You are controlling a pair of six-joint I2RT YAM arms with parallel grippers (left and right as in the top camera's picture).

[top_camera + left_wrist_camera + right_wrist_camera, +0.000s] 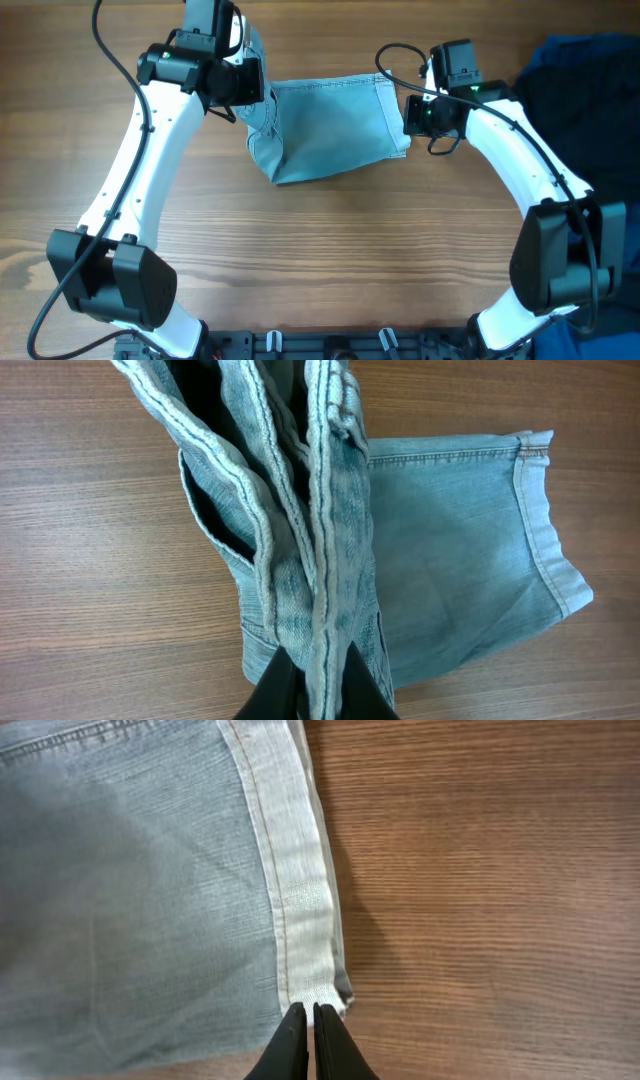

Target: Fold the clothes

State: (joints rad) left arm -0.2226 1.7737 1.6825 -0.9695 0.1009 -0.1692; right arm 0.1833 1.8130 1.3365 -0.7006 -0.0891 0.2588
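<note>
The denim shorts [335, 125] lie at the far middle of the table [330, 260], one leg flat and the waistband [320, 510] end gathered into upright ridges. The left gripper [315, 685] is clamped on that gathered waistband, with cloth running up between its fingers. The right gripper [310, 1020] is closed tight above the table near the leg hem [300, 900]; whether it pinches any cloth cannot be told. Before you carry the waistband toward the hem, confirm that the right side truly holds its corner, then move both ends level so the layers stack untwisted. The wood in front offers room; dark-blue fabric [590, 70] lies well apart on the robot's right.
</note>
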